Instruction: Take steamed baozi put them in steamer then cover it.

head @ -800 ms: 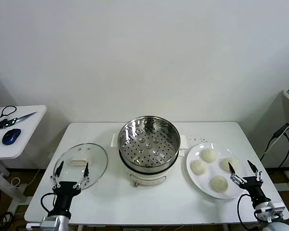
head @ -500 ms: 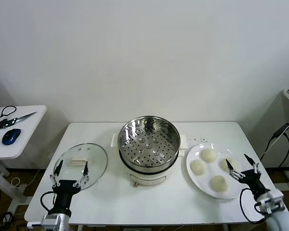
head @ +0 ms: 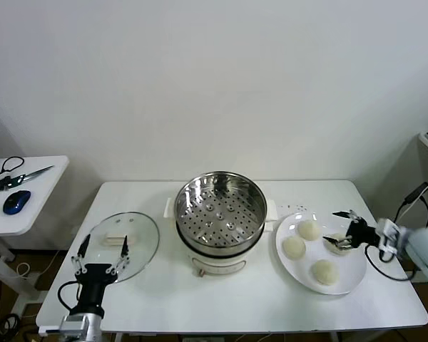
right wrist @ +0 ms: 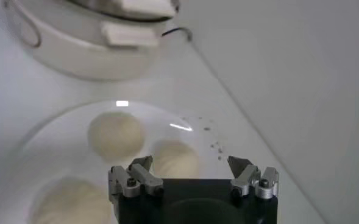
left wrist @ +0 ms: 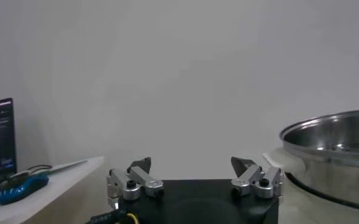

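Right gripper (head: 344,229), jaws spread and empty, has swung in from the table's five o'clock to hover over four cream-white steamed baozi (head: 308,230) on the white plate (head: 355,276), three o'clock of the empty steel steamer (head: 220,214); first pickup looks imminent. Left gripper (head: 98,251) waits, spread, beside the glass cover (head: 121,239).

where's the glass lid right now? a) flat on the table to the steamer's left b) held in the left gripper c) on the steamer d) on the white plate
a: the glass lid lies flat on the table left of the open steamer, whose perforated tray is uncovered; the left gripper sits open near the lid's front edge, not gripping it.
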